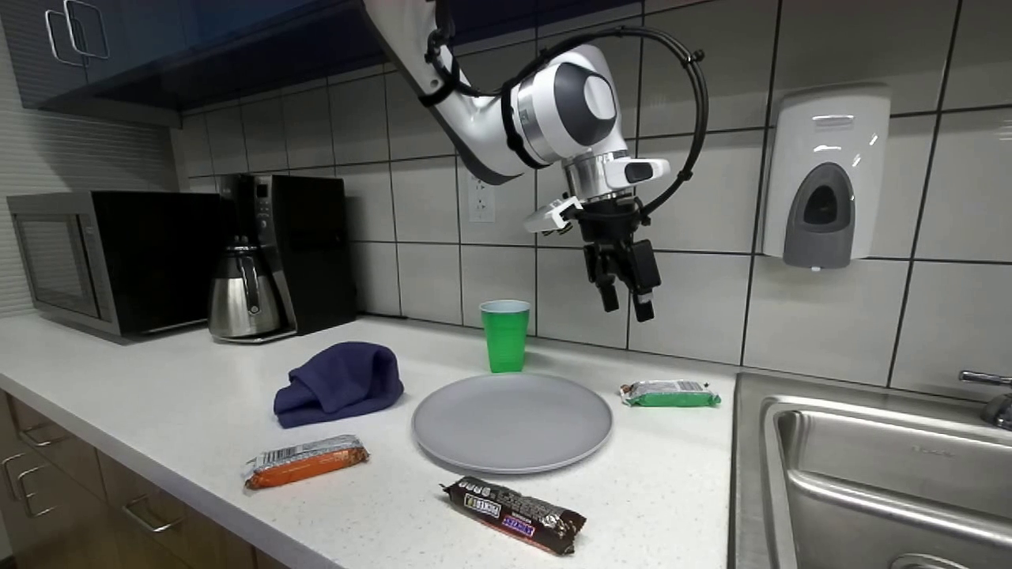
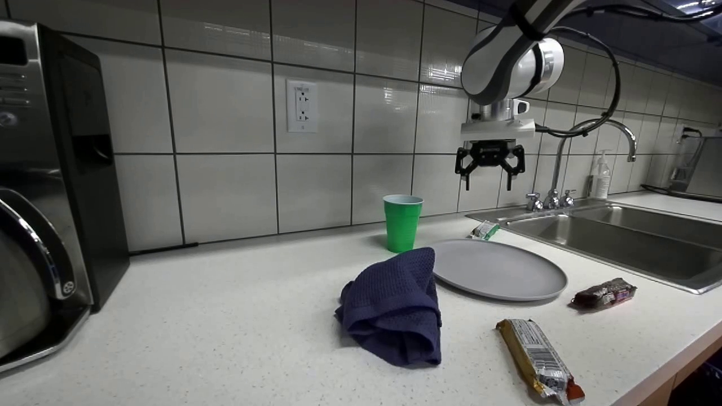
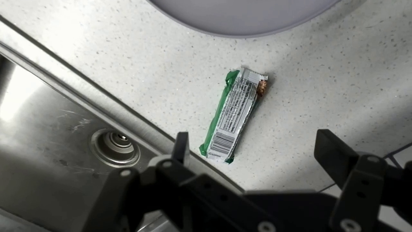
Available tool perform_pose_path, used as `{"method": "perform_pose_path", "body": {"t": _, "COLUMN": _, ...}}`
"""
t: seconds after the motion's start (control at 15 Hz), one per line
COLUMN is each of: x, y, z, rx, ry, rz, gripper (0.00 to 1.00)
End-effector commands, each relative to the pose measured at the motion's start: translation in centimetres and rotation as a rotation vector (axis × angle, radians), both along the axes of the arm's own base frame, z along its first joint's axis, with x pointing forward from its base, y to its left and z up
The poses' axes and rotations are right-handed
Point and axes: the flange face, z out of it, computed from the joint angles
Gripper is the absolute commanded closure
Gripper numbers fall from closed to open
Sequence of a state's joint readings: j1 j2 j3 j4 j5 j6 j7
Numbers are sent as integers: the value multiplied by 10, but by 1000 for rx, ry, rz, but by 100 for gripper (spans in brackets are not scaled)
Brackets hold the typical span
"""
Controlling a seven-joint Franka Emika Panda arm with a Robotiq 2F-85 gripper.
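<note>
From where I stand, the gripper (image 2: 488,188) hangs up in the air with its fingers (image 3: 334,154) spread wide and nothing between them. Below it, on the white speckled counter (image 3: 305,96), lies a green bar (image 3: 230,116), which looks like a snack in a shiny wrapper, with small print facing up. Seen from the wrist, it lies a bit out in front of the fingers, turned at a slant, with its barcode end (image 3: 222,143) closest to them. I think it is light. The wrapper looks shiny and crinkly, so it may slide a little, and the inside could be soft enough to squash, so a gentle squeeze seems best. The best spot to grab looks like the fat middle, with one finger on each long side; the thin flat ends would likely just bend. The gap looks wider than the bar, so the fingers should fit around it. To one side of the gripper is the metal sink (image 3: 103,103), and its edge runs close to the barcode end, so a finger there could bump it. The tiled wall (image 1: 688,308) seems near, behind the gripper. Out past the bar is the gray plate (image 3: 244,30), with some counter in between. The green cup (image 1: 506,340) stands lower than the gripper, on the side away from the sink.
</note>
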State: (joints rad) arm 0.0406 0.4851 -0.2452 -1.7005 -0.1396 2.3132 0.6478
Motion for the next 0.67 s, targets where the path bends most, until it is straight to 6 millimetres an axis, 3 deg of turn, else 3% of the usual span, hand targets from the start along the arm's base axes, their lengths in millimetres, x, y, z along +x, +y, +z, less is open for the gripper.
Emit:
{"method": "perform_pose_path", "body": {"t": 0.0, "x": 0, "y": -1, "z": 1, "rx": 0, "ry": 1, "rz": 0, "gripper": 0}}
{"method": "perform_pose_path", "body": {"t": 0.6, "x": 3, "y": -2, "z": -1, "rx": 7, "ry": 1, "rz": -10, "gripper": 0}}
